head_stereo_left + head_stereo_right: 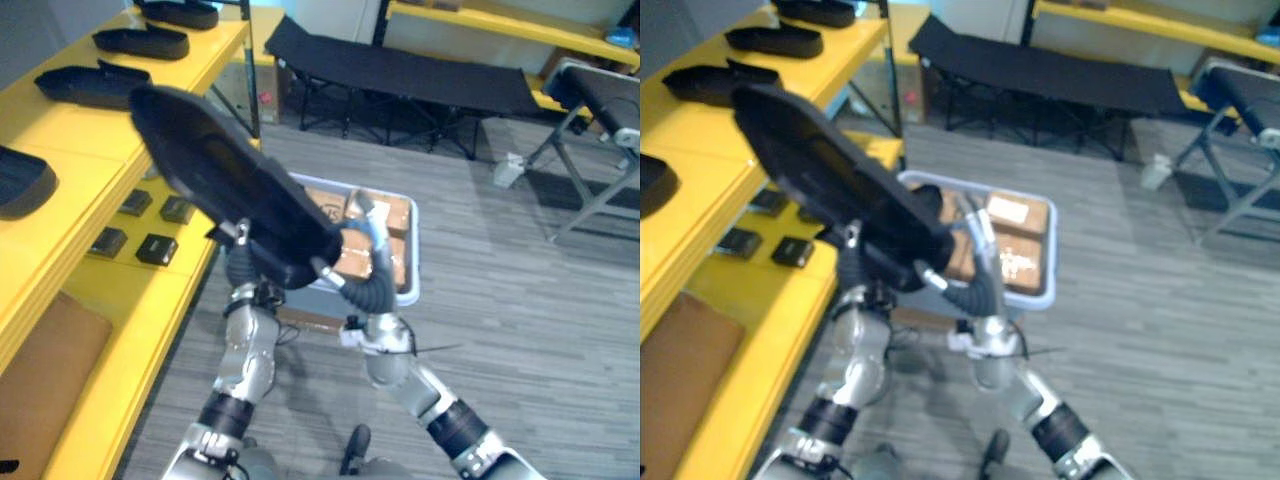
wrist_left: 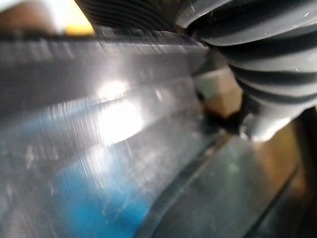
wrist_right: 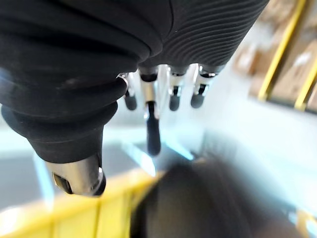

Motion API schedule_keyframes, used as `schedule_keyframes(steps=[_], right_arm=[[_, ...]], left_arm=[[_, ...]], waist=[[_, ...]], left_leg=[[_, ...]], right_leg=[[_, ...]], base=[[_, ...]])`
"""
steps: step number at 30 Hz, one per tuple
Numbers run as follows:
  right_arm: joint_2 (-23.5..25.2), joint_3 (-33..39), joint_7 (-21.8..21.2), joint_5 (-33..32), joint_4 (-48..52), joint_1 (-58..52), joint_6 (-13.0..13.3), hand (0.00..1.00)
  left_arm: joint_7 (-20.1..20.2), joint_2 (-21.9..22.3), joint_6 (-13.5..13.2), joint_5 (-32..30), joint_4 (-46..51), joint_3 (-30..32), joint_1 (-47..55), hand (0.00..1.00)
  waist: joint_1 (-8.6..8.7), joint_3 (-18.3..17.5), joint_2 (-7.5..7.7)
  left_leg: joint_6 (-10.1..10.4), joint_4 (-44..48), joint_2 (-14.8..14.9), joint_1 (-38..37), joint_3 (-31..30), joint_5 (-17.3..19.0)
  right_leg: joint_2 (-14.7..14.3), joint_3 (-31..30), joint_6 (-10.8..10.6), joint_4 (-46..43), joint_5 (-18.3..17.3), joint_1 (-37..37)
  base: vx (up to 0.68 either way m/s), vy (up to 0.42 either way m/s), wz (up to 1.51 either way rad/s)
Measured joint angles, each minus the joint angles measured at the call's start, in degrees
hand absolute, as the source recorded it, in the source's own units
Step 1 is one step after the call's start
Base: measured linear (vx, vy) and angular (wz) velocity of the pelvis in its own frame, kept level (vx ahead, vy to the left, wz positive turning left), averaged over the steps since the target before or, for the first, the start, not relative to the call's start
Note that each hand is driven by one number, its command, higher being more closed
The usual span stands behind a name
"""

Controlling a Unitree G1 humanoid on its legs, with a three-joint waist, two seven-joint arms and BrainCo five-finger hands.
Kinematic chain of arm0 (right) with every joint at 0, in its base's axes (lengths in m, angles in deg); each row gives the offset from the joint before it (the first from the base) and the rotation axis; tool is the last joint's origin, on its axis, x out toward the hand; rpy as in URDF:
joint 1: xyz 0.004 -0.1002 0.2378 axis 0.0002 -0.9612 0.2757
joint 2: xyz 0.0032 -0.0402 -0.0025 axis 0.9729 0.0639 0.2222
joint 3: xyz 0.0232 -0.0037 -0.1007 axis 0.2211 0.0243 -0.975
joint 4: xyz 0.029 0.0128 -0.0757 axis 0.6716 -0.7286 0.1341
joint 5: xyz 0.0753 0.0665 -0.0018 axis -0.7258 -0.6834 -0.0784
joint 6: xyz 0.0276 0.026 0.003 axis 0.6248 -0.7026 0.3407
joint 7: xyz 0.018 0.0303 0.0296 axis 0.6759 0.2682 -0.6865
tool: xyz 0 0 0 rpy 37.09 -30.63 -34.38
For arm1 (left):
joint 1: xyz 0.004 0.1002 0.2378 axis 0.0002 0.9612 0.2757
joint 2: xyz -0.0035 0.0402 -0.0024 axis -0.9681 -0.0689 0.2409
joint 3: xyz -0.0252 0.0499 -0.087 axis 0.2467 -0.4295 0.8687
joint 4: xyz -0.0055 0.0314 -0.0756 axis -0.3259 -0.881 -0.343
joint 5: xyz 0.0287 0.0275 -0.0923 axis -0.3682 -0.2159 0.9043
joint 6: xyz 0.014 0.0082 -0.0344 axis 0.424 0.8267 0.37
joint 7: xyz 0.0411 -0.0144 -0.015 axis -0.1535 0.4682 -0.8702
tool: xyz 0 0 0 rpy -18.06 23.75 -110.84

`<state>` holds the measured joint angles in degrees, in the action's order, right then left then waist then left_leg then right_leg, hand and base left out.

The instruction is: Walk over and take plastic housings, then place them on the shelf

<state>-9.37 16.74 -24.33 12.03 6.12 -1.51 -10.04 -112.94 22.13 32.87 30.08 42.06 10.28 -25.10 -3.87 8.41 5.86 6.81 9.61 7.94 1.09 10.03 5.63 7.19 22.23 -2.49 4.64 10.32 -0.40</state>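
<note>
1. Hands come first: the left hand (image 1: 240, 262) and the right hand (image 1: 365, 240) sit under the near end of the black plastic housing (image 1: 225, 185). It is carried raised and tilted, with its far end over the edge of the yellow shelf (image 1: 90, 140).
2. In the right wrist view the right hand's fingers (image 3: 153, 124) reach out straight and apart, not curled, so this hand is letting go of the housing rather than clamping it. The left hand's fingers are hidden under the part, and I cannot tell how they stand.
3. With the left hand's fingers out of sight, I judge it best to level the housing first. Then move the left hand and lower it flat onto the bare yellow stretch.
4. Just beyond lie shelved housings (image 1: 90, 85); aim for the gap beside them so the parts do not knock.
5. Below sit small black blocks (image 1: 157, 248) on the lower shelf.
6. Behind the hands, on the floor, stands a grey bin (image 1: 412, 250).
7. Farthest stands a black folding cot (image 1: 400, 70).
</note>
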Motion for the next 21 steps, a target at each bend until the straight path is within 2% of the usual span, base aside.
schedule_keyframes(steps=[2, 3, 4, 6, 7, 8, 9, 10, 12, 15, 17, 21], right_arm=[[-0.18, 5.72, -0.26, -5.39, 3.73, -3.65, -0.98, 0.0], [-0.44, 9.06, -0.42, -7.67, 5.58, -6.48, -2.92, 0.0], [-0.66, 10.4, -0.5, -8.8, 6.06, -7.98, -3.84, 0.0], [-0.83, 14.38, -2.23, -15.66, 6.22, -14.57, -6.52, 0.0], [-0.66, 15.19, -2.78, -17.56, 6.21, -16.28, -6.91, 0.0], [-0.05, 16.94, -5.68, -23.6, 6.0, -19.63, -7.02, 0.0], [0.96, 19.25, -8.64, -28.67, 5.1, -22.6, -7.0, 0.0], [1.48, 20.41, -9.81, -30.63, 4.41, -23.93, -6.98, 0.0], [2.92, 24.54, -12.56, -36.0, 1.45, -28.58, -6.68, 0.0], [4.19, 26.18, -14.63, -38.43, 1.0, -31.77, -3.99, 0.0], [4.35, 26.22, -17.55, -40.85, 1.24, -32.85, -1.86, 0.0], [4.33, 25.79, -22.51, -42.63, 1.37, -30.56, -1.54, 0.0]], left_arm=[[-4.47, -0.17, 0.38, -7.23, 2.4, 3.45, 3.37, 1.0], [-6.78, -0.19, 0.54, -10.92, 4.78, 5.73, 5.69, 1.0], [-7.57, -0.19, 0.58, -12.29, 6.06, 6.67, 6.74, 1.0], [-10.31, -0.11, 0.62, -17.43, 10.43, 8.64, 10.58, 1.0], [-10.72, -0.06, 0.62, -18.45, 11.35, 8.62, 11.44, 1.0], [-10.93, 0.24, 0.69, -21.02, 13.21, 8.6, 13.17, 1.0], [-11.01, 0.9, 1.23, -23.91, 15.26, 8.44, 14.71, 1.0], [-11.09, 1.26, 1.41, -24.94, 16.28, 8.35, 15.53, 1.0], [-12.25, 2.23, 3.42, -30.4, 18.71, 7.95, 18.11, 1.0], [-12.4, 2.08, 4.89, -33.7, 20.06, 8.02, 20.15, 1.0], [-12.15, 1.92, 5.28, -35.99, 20.1, 8.03, 20.22, 1.0], [-13.31, -0.64, 5.38, -37.28, 21.05, 8.51, 20.25, 1.0]], waist=[[0.26, -0.2, -0.07], [0.46, -0.24, -0.17], [0.6, -0.3, -0.25], [1.14, -1.34, -1.01], [1.32, -1.69, -1.37], [1.8, -2.24, -2.23], [2.12, -2.71, -3.02], [2.29, -2.92, -3.39], [3.67, -3.81, -4.79], [4.84, -4.04, -5.31], [5.31, -4.1, -5.18], [4.79, -4.09, -5.22]], left_leg=[[-0.18, -0.16, -0.08, -0.58, 0.17, 0.16], [-0.18, -0.46, -0.09, -0.9, 0.37, 0.24], [-0.18, -0.72, -0.1, -1.01, 0.5, 0.24], [-0.15, -1.31, -0.02, -1.12, 1.61, 0.25], [-0.14, -1.37, -0.03, -1.11, 1.74, 0.26], [-0.11, -1.52, -0.05, -1.14, 1.91, 0.27], [0.03, -1.56, 0.05, -1.41, 2.57, 0.37], [0.07, -1.67, 0.09, -1.73, 3.01, 0.42], [0.08, -2.51, 0.09, -2.62, 3.4, 0.45], [0.1, -3.23, 0.31, -3.73, 4.86, 0.54], [-0.09, -3.21, 0.41, -4.04, 5.14, 0.86], [-0.28, -3.26, 0.39, -3.79, 4.88, 1.12]], right_leg=[[0.07, -0.05, -0.31, 0.15, -0.69, 0.42], [0.05, -0.18, -0.12, 0.47, -1.01, 0.45], [0.04, -0.23, -0.09, 0.49, -1.1, 0.43], [-0.07, -0.83, -0.09, 0.5, -1.25, -0.24], [-0.07, -1.0, -0.11, 0.5, -1.26, -0.42], [-0.08, -1.26, -0.28, 0.49, -1.1, -0.61], [-0.18, -1.87, -0.35, 0.48, -0.97, -0.77], [-0.22, -2.2, -0.34, 0.41, -0.95, -0.78], [-0.33, -2.66, -0.44, 0.02, -0.86, -0.62], [-0.39, -3.88, -0.45, 0.22, -0.87, -0.71], [-0.71, -4.26, -0.48, 0.52, -1.31, -0.63], [-0.78, -3.99, -0.18, 0.53, -1.71, -0.63]], base=[[-0.01, 0.04, -0.04], [-0.03, 0.035, -0.06], [-0.02, 0.034, -0.07], [0.02, 0.029, -0.13], [0.05, 0.034, -0.14], [0.06, 0.041, -0.16], [0.07, 0.044, -0.2], [0.07, 0.042, -0.24], [0.08, 0.046, -0.16], [0.02, 0.051, -0.24], [-0.04, 0.028, -0.08], [-0.04, 0.02, 0.03]])
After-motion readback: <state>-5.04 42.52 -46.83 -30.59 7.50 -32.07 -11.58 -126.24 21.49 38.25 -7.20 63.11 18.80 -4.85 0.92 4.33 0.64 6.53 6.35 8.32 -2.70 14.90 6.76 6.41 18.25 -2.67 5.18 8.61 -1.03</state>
